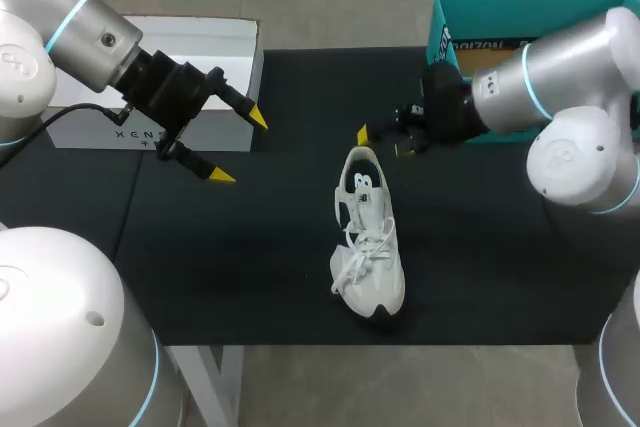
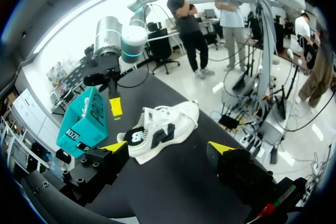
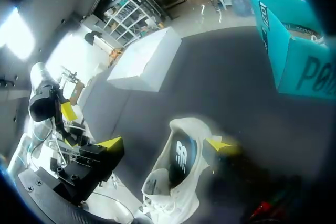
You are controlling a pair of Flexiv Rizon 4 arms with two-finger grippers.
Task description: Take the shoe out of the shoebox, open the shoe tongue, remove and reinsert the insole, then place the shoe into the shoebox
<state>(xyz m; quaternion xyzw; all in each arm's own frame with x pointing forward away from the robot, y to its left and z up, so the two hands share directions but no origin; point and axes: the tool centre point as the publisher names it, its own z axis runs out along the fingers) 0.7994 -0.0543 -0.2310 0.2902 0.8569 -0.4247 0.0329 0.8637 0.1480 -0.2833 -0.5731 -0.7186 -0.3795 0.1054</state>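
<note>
A white laced shoe [image 1: 368, 237] lies upright on the black table top, heel toward the back, with its dark insole [image 1: 363, 184] showing inside. My right gripper [image 1: 382, 143] hovers open just behind and above the heel, touching nothing. In the right wrist view the shoe [image 3: 178, 177] lies below and between the spread fingers of the right gripper [image 3: 164, 144]. My left gripper [image 1: 240, 147] stands open well to the shoe's left, holding nothing. In the left wrist view the shoe [image 2: 157, 132] lies ahead of the left gripper [image 2: 167, 148]. The teal shoebox [image 1: 500, 17] stands at the back right.
A white box [image 1: 190, 77] sits at the back left, partly behind my left arm. The black table top [image 1: 250, 267] runs to a front edge close below the shoe's toe. The teal shoebox [image 3: 294, 51] stands beside my right arm.
</note>
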